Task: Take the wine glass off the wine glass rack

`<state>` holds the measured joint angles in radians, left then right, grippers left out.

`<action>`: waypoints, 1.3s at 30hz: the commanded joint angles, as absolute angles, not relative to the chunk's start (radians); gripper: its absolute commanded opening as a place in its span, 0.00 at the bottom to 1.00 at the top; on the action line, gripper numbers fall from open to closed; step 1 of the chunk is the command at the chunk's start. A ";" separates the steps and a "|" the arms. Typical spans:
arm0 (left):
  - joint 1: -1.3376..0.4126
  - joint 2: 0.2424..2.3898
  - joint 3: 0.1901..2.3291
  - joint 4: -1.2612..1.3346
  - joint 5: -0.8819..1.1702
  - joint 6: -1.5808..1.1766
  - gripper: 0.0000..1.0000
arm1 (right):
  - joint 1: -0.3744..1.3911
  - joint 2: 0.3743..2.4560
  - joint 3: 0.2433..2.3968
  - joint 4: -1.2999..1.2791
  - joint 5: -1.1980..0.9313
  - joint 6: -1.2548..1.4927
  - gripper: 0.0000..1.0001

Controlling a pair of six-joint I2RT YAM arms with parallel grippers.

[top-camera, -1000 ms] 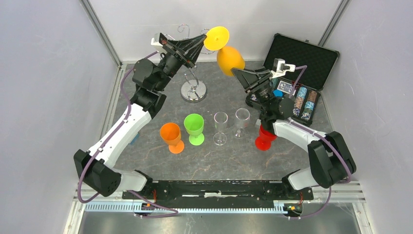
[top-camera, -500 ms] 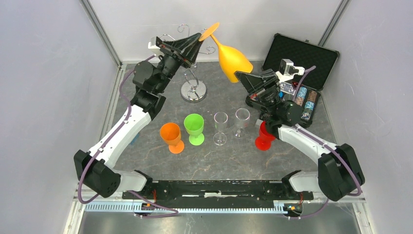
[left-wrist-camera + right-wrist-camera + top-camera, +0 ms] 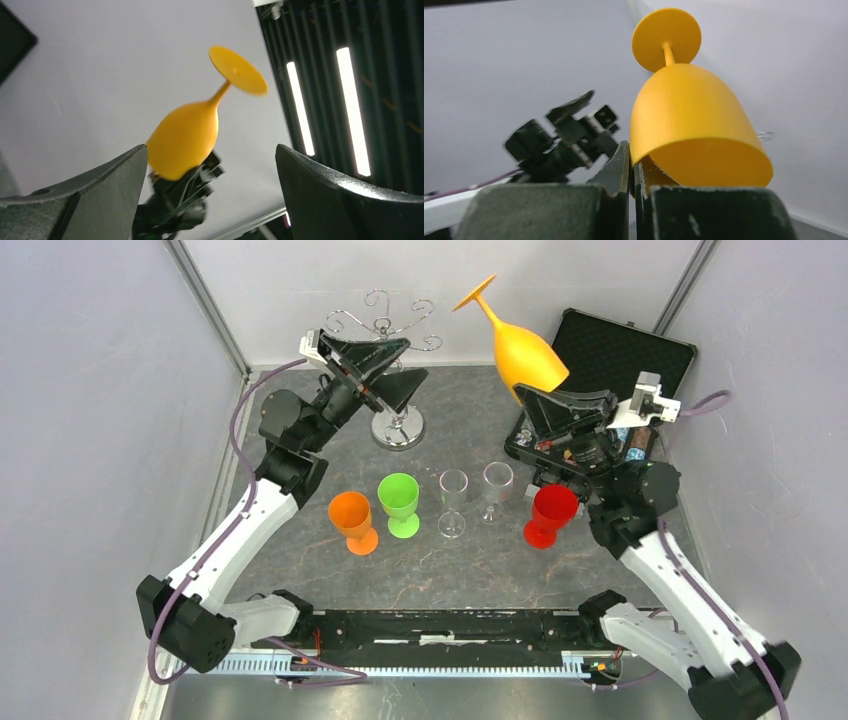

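The yellow wine glass [image 3: 522, 348] hangs in the air, tilted, with its foot [image 3: 475, 292] pointing up and to the left, clear of the wine glass rack [image 3: 397, 425]. My right gripper [image 3: 527, 393] is shut on the rim of its bowl; the right wrist view shows the wine glass [image 3: 689, 120] pinched at my right gripper [image 3: 631, 162], one finger inside the bowl and one outside. My left gripper [image 3: 415, 358] stands open beside the rack's scroll arms [image 3: 385, 312], holding nothing. In the left wrist view the wine glass [image 3: 186, 137] floats beyond my left gripper [image 3: 211, 150].
An orange cup [image 3: 352, 520], a green cup [image 3: 399, 502], two clear glasses [image 3: 453, 502] [image 3: 497, 490] and a red cup [image 3: 548, 512] stand in a row mid-table. An open black case [image 3: 620, 352] with poker chips lies at the back right, under the right arm.
The left gripper opened and let go of the glass near its foot. The right gripper shut on the bowl's rim and carried the glass to the right, away from the rack.
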<state>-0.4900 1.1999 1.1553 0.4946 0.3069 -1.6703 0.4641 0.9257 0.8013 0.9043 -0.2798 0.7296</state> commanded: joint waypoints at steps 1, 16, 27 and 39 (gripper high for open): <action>-0.405 1.166 1.112 0.446 0.543 -1.457 1.00 | 0.460 0.821 0.970 0.158 -0.061 0.317 0.00; -0.331 0.979 1.343 -0.558 0.198 -0.619 1.00 | 0.459 0.889 1.336 -1.064 0.729 0.170 0.00; -0.331 0.942 1.321 -0.621 0.139 -0.536 1.00 | 0.430 0.802 1.066 -1.158 0.596 0.247 0.00; -0.331 0.936 1.308 -0.623 0.146 -0.526 1.00 | 0.387 0.807 0.907 -1.118 0.335 0.203 0.00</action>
